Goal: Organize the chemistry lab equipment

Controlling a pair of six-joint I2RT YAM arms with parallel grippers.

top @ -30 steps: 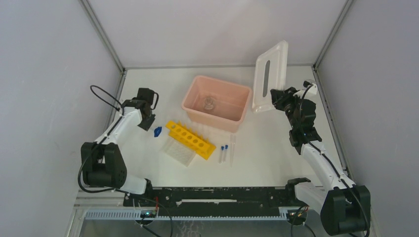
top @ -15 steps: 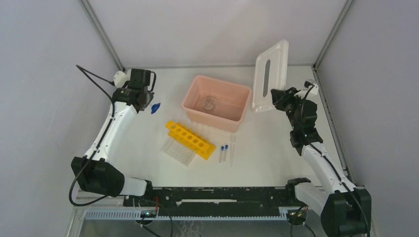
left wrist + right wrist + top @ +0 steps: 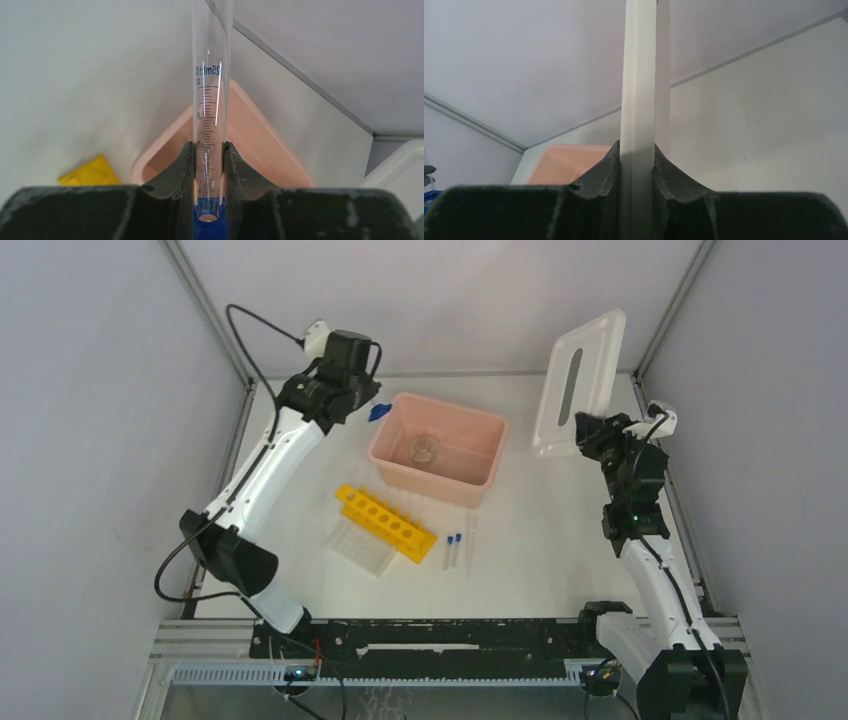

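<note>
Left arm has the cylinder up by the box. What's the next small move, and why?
Probably shift the left gripper rightward so the graduated cylinder it clamps comes over the open pink box. It hangs just outside the box's far left corner, and the right gripper holds the lid raised clear.

Pink box (image 3: 425,478): open-topped, sitting toward the back middle of the table, set slightly askew.
White lid (image 3: 597,365): up off the table, tilted, grey slot showing, right of the box.
Table (image 3: 540,540): plain white.
</note>
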